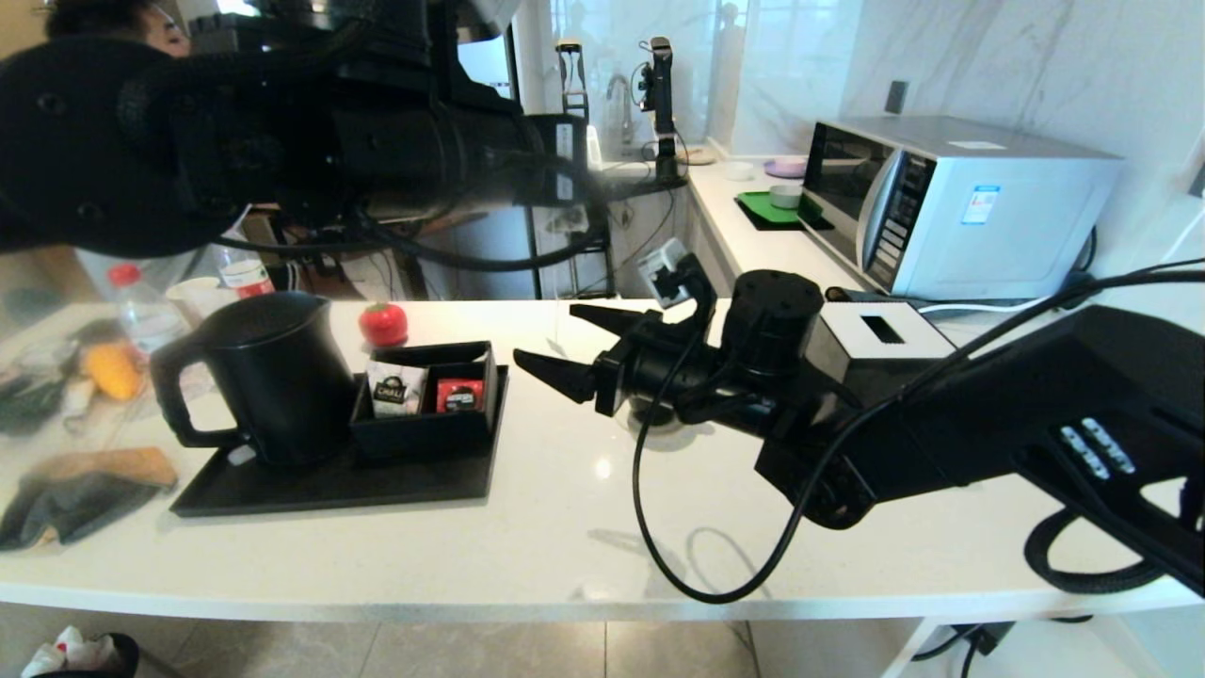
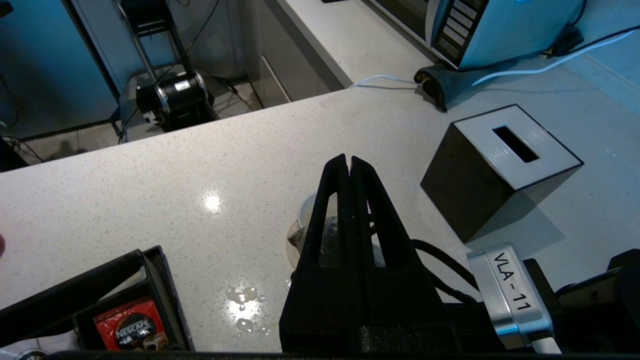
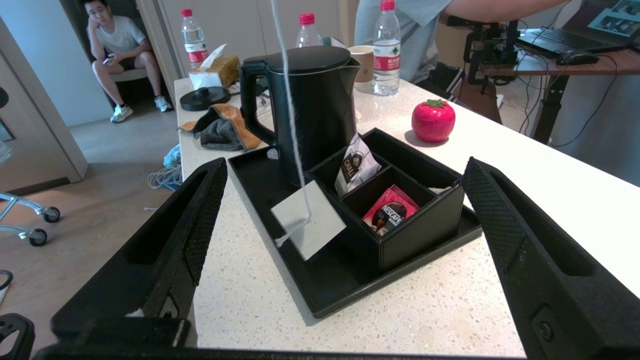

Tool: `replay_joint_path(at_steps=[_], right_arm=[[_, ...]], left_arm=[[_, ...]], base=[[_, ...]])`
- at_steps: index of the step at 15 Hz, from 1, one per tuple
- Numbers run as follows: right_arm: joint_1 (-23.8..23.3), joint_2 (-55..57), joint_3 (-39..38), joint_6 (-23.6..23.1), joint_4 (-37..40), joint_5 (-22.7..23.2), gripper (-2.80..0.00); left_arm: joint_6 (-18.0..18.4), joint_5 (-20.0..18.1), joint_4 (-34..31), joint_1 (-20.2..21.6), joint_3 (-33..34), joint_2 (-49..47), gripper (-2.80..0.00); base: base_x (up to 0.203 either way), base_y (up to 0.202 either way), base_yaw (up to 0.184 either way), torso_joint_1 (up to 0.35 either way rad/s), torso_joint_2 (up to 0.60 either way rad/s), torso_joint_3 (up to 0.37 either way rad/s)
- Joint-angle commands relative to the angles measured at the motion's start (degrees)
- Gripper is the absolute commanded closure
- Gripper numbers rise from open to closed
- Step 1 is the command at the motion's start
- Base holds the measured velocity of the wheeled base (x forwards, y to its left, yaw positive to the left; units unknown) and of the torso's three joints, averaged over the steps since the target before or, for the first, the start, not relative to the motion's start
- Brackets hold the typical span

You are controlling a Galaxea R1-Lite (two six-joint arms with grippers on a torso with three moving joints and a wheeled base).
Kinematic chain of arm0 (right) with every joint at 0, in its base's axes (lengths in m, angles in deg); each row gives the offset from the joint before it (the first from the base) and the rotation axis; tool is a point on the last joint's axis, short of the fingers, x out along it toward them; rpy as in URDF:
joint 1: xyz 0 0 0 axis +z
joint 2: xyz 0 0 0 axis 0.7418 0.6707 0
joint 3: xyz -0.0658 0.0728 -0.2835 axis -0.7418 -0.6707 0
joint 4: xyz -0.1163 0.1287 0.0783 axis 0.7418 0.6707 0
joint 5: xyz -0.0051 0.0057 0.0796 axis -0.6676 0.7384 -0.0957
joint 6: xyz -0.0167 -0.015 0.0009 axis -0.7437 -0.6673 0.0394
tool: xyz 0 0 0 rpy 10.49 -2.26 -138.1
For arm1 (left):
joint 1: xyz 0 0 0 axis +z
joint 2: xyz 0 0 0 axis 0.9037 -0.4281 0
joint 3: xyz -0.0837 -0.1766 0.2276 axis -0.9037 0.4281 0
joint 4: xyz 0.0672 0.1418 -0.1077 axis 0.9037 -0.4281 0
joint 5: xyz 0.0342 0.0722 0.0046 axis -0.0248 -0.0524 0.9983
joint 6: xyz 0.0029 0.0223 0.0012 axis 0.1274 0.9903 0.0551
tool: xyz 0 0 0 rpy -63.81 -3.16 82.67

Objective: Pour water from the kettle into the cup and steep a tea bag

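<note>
The black kettle [image 1: 273, 377] [image 3: 310, 105] stands lid-on at the left end of a black tray [image 1: 329, 485]. My left gripper [image 2: 348, 161] hangs high above the counter, shut. The pale tea bag [image 2: 299, 234] shows through its finger slots, just over the cup [image 2: 306, 209], whose white inside peeks out below. A string [image 3: 287, 100] with a square paper tag [image 3: 307, 220] dangles in the right wrist view. My right gripper [image 1: 546, 334] [image 3: 345, 165] is open and empty, pointing at the tray. The right arm hides the cup in the head view.
A black divided box [image 1: 428, 395] on the tray holds a white CHALI sachet [image 3: 355, 167] and a red sachet [image 3: 390, 212]. Water drops [image 2: 242, 300] lie near the cup. A black tissue box [image 2: 500, 165], a microwave [image 1: 941, 202], a red strawberry ornament [image 1: 383, 323] and cloths [image 1: 85, 490] surround the area.
</note>
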Motion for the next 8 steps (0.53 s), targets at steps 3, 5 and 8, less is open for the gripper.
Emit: replay_joint_path(at_steps=[3, 5, 8], right_arm=[[0.03, 0.18, -0.48, 0.08, -1.59, 0.1, -2.8], [0.03, 0.29, -0.88, -0.01, -1.86, 0.1, -2.8], [0.03, 0.26, -2.87, 0.01, -3.49, 0.1, -2.8]], left_arm=[[-0.07, 0.07, -0.01, -0.1, -0.02, -0.09, 0.0], [-0.07, 0.07, -0.01, -0.1, -0.01, -0.09, 0.0], [-0.07, 0.09, -0.01, -0.1, 0.07, -0.09, 0.0]], base=[[0.0, 0.0, 0.0, 0.0, 0.0, 0.0], [0.0, 0.0, 0.0, 0.0, 0.0, 0.0], [0.0, 0.0, 0.0, 0.0, 0.0, 0.0]])
